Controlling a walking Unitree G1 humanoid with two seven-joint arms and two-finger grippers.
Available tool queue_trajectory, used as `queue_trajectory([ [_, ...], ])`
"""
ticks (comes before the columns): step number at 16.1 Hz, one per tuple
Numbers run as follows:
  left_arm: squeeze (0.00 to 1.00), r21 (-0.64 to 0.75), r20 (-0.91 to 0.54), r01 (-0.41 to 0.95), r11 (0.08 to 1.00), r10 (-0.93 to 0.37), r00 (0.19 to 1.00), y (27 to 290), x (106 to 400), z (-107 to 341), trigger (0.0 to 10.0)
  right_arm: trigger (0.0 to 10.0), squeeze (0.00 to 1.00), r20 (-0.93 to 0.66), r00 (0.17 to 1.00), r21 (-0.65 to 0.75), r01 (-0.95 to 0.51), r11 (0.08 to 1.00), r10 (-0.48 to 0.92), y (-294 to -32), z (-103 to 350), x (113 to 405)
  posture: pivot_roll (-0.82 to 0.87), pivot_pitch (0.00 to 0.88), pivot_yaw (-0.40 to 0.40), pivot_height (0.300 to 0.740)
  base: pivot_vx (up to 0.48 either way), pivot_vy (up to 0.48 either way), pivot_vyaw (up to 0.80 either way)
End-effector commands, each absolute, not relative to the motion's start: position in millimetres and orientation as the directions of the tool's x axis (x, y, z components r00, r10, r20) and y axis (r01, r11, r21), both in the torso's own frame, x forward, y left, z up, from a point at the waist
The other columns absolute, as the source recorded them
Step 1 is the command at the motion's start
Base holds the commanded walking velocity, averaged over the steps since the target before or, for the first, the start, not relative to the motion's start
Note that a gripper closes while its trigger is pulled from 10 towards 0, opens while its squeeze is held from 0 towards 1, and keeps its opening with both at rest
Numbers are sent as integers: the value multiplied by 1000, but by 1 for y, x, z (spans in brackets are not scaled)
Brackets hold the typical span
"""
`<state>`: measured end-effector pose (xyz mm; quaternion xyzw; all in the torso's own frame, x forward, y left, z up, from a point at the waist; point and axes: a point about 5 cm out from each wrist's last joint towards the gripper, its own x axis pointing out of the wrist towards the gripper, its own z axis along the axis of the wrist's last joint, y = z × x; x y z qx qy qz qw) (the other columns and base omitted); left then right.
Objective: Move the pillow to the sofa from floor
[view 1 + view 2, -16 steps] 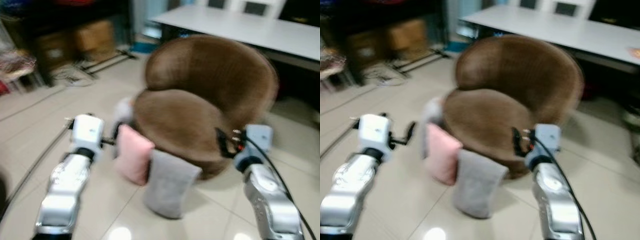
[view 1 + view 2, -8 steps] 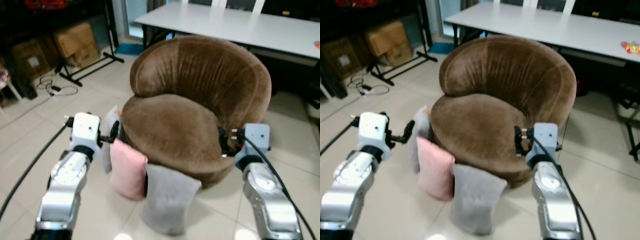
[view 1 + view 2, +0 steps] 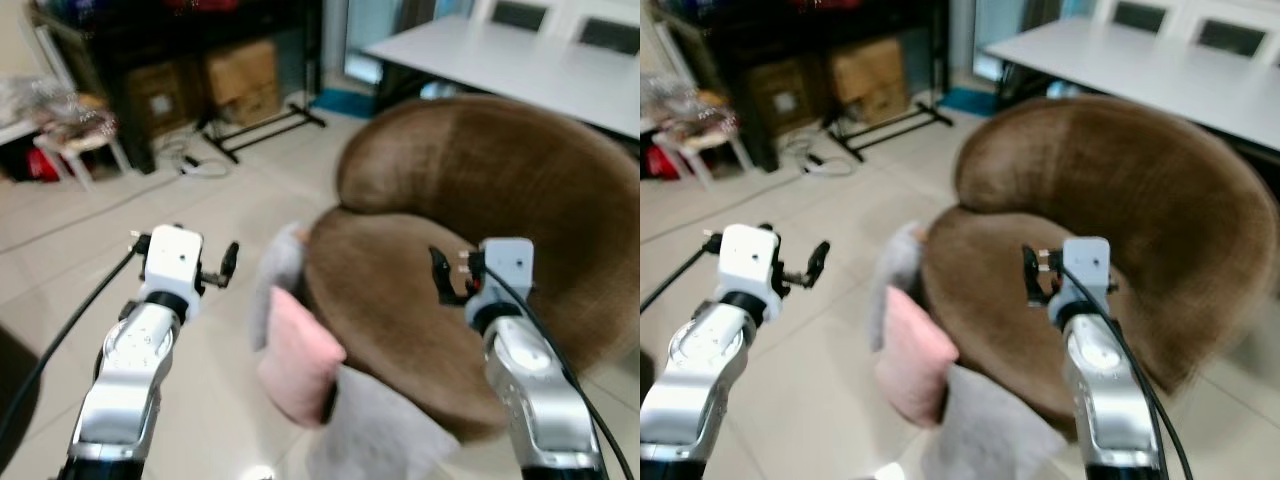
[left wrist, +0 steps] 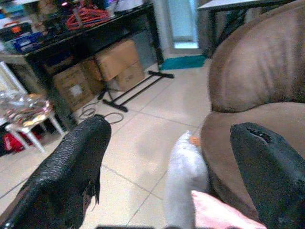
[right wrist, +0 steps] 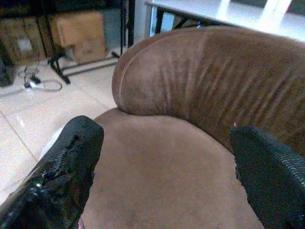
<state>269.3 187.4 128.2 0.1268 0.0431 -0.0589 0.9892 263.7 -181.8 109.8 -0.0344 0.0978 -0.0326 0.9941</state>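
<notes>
A pink pillow [image 3: 298, 360] leans on the floor against the front of the round brown sofa [image 3: 500, 190]. One grey pillow [image 3: 375, 440] rests beside it nearer me, and a paler grey one [image 4: 186, 171] stands behind it. My left gripper [image 3: 225, 268] hovers open above the tiles, left of the pillows and apart from them. My right gripper [image 3: 440, 276] is open over the sofa seat [image 5: 157, 162], holding nothing. The wrist views show each pair of fingers spread wide.
A black shelf with cardboard boxes [image 3: 240, 75] lines the back wall, with a black stand foot [image 3: 265, 125] and a cable [image 3: 195, 165] on the tiles before it. A white table [image 3: 520, 65] stands behind the sofa. A small cluttered stool [image 3: 70, 135] sits far left.
The whole picture has shifted: the camera turned left and came closer, so the sofa and pillows sit further right and lower. Both arms keep their pose, grippers still open.
</notes>
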Motion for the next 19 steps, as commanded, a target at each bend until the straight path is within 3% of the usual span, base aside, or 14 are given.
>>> queue_trajectory([
  [1,0,254,-95,150,956,-130,987,180,270,129,10000,10000,1000,-215,970,-79,97,992,-112,-194,106,260,-78,0,12,740,0,0,0],
  [14,0,243,-78,104,964,-87,993,184,277,131,10000,10000,1000,-219,970,-20,100,995,-102,-194,110,265,-83,0,12,675,0,0,0],
  [19,0,241,-75,93,966,-76,994,186,276,131,10000,10000,1000,-228,970,-19,82,996,-85,-191,109,267,-75,0,0,620,0,0,0],
])
